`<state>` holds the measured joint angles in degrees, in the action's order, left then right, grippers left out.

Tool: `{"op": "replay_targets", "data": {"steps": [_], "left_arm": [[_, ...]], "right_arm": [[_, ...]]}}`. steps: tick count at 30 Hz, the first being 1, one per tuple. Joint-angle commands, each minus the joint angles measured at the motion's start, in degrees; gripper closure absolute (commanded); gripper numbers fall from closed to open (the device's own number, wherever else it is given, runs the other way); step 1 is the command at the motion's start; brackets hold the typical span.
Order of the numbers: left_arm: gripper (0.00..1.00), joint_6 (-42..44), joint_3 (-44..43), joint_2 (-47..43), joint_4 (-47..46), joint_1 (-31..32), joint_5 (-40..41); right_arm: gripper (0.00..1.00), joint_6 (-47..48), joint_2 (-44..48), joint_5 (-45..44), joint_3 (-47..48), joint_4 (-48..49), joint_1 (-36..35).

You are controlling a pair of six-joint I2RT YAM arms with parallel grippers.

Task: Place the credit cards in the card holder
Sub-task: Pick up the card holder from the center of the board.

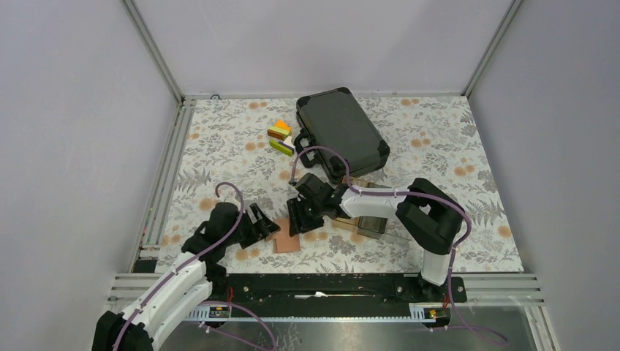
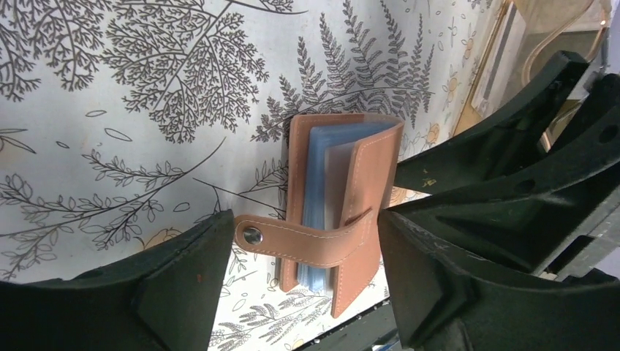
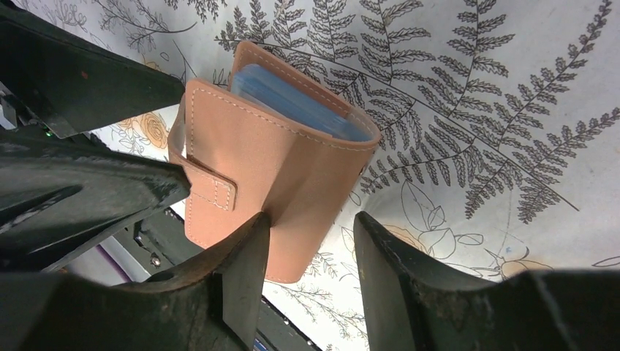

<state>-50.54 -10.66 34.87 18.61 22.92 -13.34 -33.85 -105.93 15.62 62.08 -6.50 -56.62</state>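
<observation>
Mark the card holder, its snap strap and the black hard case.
card holder (image 3: 241, 139): right wrist view, outer salmon cover.
snap strap (image 2: 311, 243): left wrist view, middle of the strap.
black hard case (image 1: 342, 130): top external view, centre of lid.

Your top camera sits high at the near side, looking down and away over the whole bench (image 1: 453, 146) to the far wall (image 1: 322, 44). The wrist cameras ride very near the bench, each peering out between the fingers of its own hand: left hand (image 2: 303, 234), right hand (image 3: 311, 227). Both share the card holder (image 2: 343, 205) from opposite sides; overhead it's probably the pink patch.
</observation>
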Motion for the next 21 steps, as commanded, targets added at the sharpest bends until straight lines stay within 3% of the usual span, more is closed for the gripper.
{"op": "replay_targets", "data": {"steps": [1,10,17,21], "left_arm": [[0.28,3.43,-1.1,2.97,-2.5,-0.07,1.23],[0.45,4.81,-1.01,7.04,-2.6,1.04,3.67],[0.66,4.57,-2.08,10.11,-0.07,2.07,7.74],[0.69,4.28,-2.26,13.1,-0.68,2.83,8.6]], "right_arm": [[0.47,-2.24,0.08,-1.64,-0.56,2.77,-0.16],[0.49,-7.92,1.46,-1.21,-7.23,11.79,-0.17],[0.53,-13.71,1.43,-0.42,-12.11,20.74,-0.14],[0.55,-16.37,1.52,0.3,-14.62,27.01,-0.07]]}}
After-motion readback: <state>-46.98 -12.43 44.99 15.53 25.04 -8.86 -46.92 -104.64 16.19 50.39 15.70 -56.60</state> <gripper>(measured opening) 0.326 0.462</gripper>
